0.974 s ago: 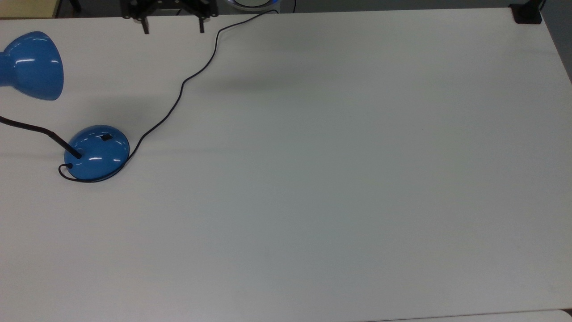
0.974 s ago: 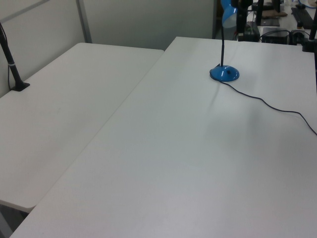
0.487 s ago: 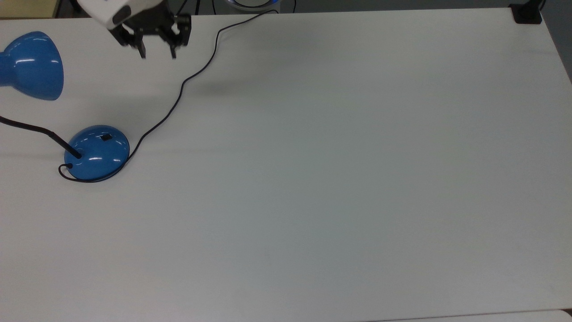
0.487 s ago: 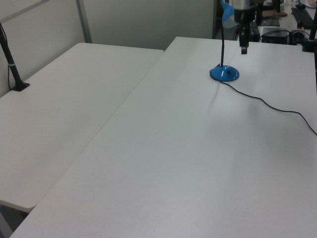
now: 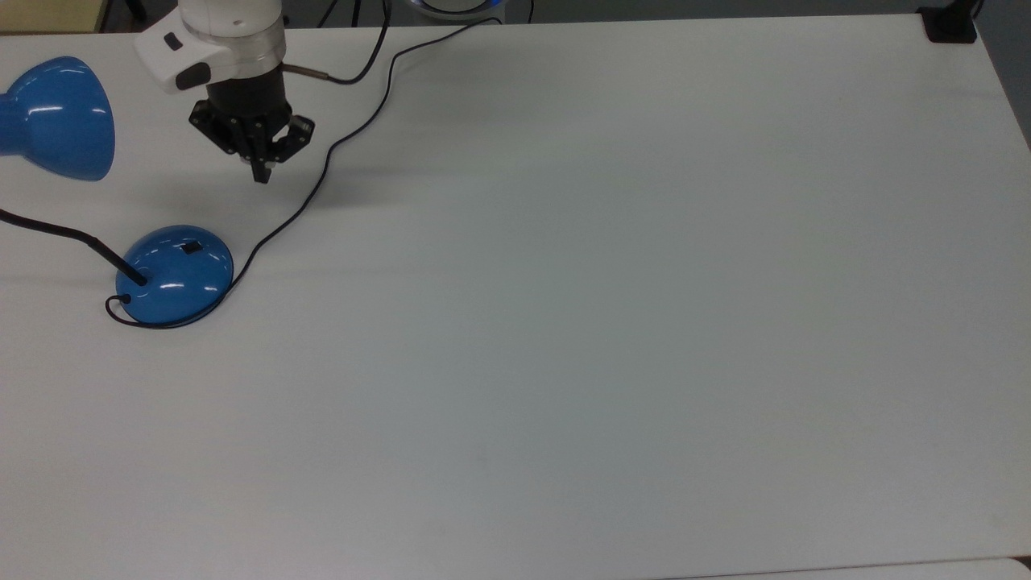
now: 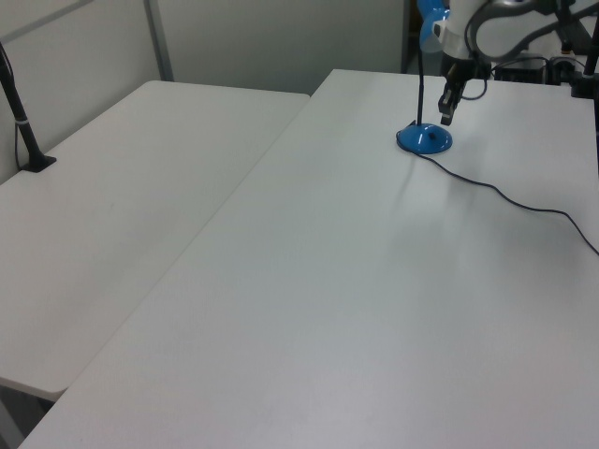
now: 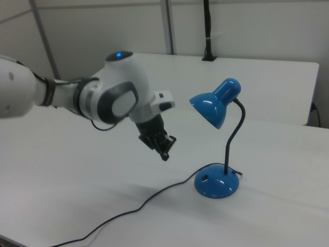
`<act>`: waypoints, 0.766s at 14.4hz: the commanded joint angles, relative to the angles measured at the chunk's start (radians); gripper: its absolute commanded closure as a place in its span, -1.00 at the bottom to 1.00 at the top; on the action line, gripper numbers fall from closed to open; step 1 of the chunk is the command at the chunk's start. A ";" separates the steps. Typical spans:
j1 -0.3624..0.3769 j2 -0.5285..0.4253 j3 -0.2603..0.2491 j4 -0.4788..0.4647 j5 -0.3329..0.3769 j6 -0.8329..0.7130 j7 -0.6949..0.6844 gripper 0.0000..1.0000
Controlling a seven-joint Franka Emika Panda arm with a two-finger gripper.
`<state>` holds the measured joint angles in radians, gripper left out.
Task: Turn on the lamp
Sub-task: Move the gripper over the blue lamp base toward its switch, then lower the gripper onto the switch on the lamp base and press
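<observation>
Two white tables stand edge to edge, the nearer one (image 6: 374, 281) carrying the lamp (image 6: 425, 138) toward its far end, where the round blue base rests flat, the thin black neck rises straight up and the blue shade sits at the frame's top edge. The gripper (image 6: 446, 116) hangs just above the base's right side in the left view, fingers pointed down (whether it touches the base cannot be told). A black cord (image 6: 524, 204) trails from the base across the tabletop to the left view's right edge, and a black post (image 6: 23, 122) stands on the other table (image 6: 112, 187).
</observation>
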<state>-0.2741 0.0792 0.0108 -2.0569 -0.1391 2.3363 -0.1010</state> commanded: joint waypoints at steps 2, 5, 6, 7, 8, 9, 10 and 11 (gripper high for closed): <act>-0.043 0.014 -0.002 -0.123 0.000 0.286 0.094 1.00; -0.068 0.063 -0.003 -0.121 0.000 0.408 0.171 1.00; -0.074 0.070 -0.003 -0.121 0.000 0.435 0.182 1.00; -0.077 0.079 -0.003 -0.120 0.000 0.454 0.194 1.00; -0.082 0.091 -0.003 -0.117 0.000 0.472 0.210 1.00; -0.091 0.103 -0.003 -0.112 -0.002 0.492 0.222 1.00; -0.100 0.115 -0.003 -0.100 -0.002 0.509 0.227 1.00; -0.106 0.131 -0.003 -0.089 -0.002 0.514 0.228 1.00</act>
<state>-0.3624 0.1804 0.0096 -2.1641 -0.1382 2.8037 0.0922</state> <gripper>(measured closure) 0.991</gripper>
